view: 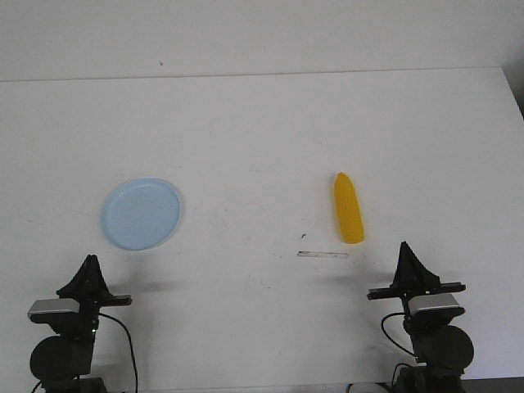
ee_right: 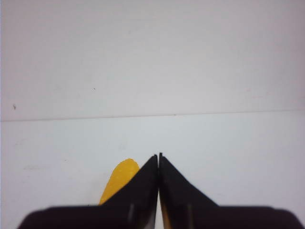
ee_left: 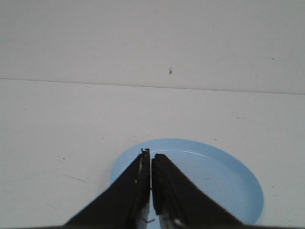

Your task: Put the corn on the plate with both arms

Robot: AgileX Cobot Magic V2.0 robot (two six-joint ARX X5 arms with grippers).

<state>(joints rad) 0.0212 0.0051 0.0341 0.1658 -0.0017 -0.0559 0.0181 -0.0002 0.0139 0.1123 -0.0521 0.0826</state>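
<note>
Yellow corn lies flat on the white desk, a little ahead of the right gripper and toward its left. Its pointed end faces away from the robot. The jaws of the right gripper are shut with nothing in them. The left gripper has its jaws shut too, also bare, and the blue plate sits just ahead of it. One corn, one plate, two arms. Corn and plate are well apart, with bare desk between them and far from the desk's edges.
</note>
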